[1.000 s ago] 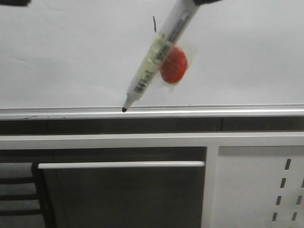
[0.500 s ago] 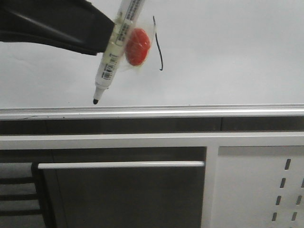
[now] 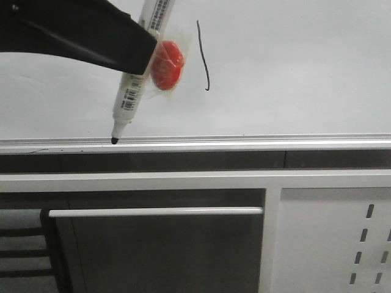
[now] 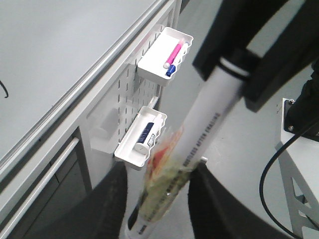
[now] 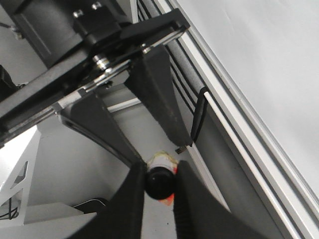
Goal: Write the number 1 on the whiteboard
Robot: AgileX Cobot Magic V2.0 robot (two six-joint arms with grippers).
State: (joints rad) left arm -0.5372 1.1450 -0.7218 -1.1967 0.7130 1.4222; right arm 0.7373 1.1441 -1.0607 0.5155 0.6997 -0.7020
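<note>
The number 1 (image 3: 203,58) is a thin black stroke high on the whiteboard (image 3: 293,73), above its silver rail (image 3: 275,141). The white marker (image 3: 131,91), with a red blob (image 3: 166,64) taped to it, stands tilted left of the stroke, its black tip at the rail. My right gripper (image 5: 160,169) is shut on the marker's upper end (image 5: 159,183). My left gripper (image 4: 159,172) is open, with a finger on each side of the marker's barrel (image 4: 199,134). One black left finger (image 3: 91,36) covers part of the marker in the front view.
Below the rail are a white bar handle (image 3: 153,212) and a white panel with slotted holes (image 3: 342,244). Two white trays holding pens (image 4: 164,50) (image 4: 142,142) hang on that panel. A black cable (image 4: 269,174) runs beside a white frame.
The marker has moved left, off the stroke, and its tip has dropped back to the rail. The left gripper has come in from the left around the barrel.
</note>
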